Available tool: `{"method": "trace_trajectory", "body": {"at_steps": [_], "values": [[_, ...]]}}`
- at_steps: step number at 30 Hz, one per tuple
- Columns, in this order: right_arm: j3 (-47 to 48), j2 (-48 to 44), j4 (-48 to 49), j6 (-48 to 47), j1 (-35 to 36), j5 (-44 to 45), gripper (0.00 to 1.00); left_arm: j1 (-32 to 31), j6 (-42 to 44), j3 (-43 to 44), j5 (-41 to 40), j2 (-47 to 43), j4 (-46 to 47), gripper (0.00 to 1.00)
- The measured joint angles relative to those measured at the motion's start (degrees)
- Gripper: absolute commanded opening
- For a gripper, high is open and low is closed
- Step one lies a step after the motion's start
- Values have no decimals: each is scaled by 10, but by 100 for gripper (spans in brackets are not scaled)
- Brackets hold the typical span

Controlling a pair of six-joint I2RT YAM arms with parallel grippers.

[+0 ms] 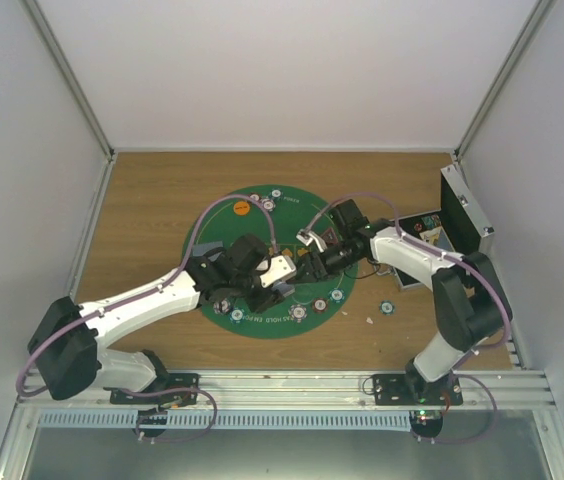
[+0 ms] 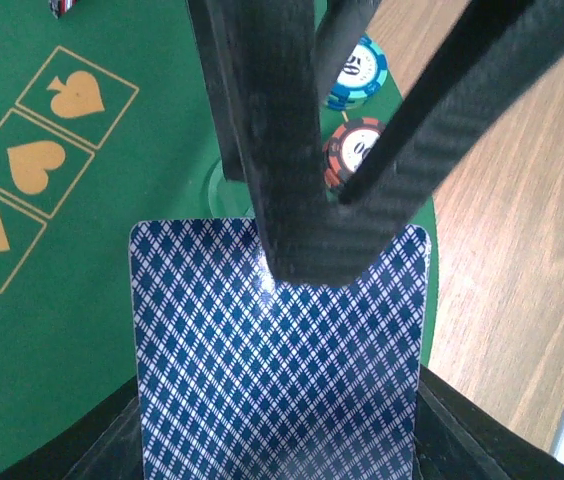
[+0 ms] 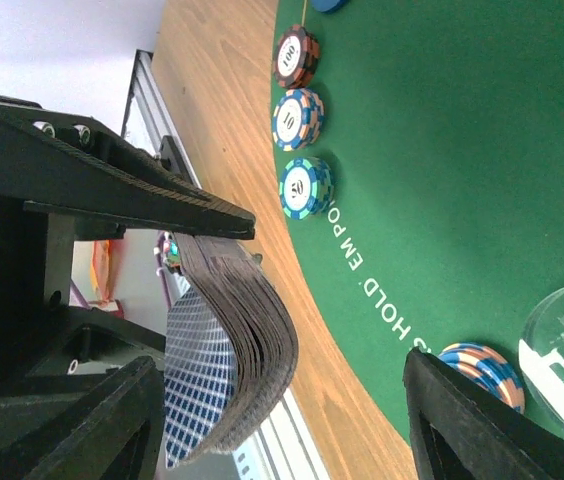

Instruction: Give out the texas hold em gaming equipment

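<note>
L claw (image 2: 282, 440) was clenched on deck (image 2: 262, 360) by its long edges, bowing it, I judged so top card frees | R claw (image 3: 282, 365) spread, one finger (image 2: 277, 150) on top card, prob. to peel it | deck hung over mat (image 2: 72, 300) nr edge chips (image 2: 354, 150) | I read step as dealing

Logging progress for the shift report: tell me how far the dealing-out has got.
Done: chips sit spaced along the rim of the green mat, such as the 100 chip. In hand: the left hand grips the card deck while the open right hand straddles its edge. Left: no dealt card shows on the mat except at its left side, and one stray chip lies off it on the table.
</note>
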Motion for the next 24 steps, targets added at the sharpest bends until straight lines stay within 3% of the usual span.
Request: {"method": "trace_trajectory", "body": {"at_steps": [24], "values": [[27,27,-40,-29,17,32,59,-7,9,17,-6,16,0,56]]}}
